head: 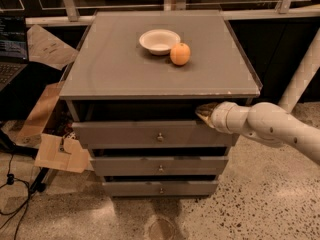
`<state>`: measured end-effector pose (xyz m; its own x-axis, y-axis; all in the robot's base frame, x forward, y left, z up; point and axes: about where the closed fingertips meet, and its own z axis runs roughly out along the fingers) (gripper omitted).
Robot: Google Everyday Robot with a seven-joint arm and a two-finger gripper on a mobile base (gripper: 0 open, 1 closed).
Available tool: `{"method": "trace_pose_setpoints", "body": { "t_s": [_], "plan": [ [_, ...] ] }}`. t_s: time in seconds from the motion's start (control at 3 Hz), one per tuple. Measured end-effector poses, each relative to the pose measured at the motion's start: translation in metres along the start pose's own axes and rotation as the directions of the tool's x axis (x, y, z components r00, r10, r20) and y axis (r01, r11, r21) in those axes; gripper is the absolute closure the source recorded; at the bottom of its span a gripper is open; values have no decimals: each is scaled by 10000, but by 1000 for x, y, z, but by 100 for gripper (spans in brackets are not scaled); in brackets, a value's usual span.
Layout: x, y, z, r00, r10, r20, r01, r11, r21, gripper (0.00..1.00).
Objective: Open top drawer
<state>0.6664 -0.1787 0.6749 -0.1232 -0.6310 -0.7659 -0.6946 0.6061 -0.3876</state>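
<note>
The top drawer [125, 133] is the widest grey front of three, with a small round metal knob [160, 136] at its centre. It stands pulled out a little, with a dark gap between it and the cabinet top [115, 69]. My gripper [204, 112] is at the drawer's upper right corner, its tip over the top edge of the drawer front and reaching into the dark gap. The white arm [270, 126] comes in from the right.
A white bowl [159, 41] and an orange [180, 54] sit on the cabinet top. Two narrower drawers [159, 166] lie below. Cardboard [57, 151] and cables lie on the floor at the left; a laptop [12, 54] is at far left. A white post [302, 76] stands at the right.
</note>
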Motion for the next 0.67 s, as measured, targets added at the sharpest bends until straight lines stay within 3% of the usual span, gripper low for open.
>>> {"method": "trace_pose_setpoints", "body": {
  "t_s": [0.67],
  "plan": [
    [-6, 0, -2, 10000, -57, -64, 56, 9999, -94, 100]
  ]
}}
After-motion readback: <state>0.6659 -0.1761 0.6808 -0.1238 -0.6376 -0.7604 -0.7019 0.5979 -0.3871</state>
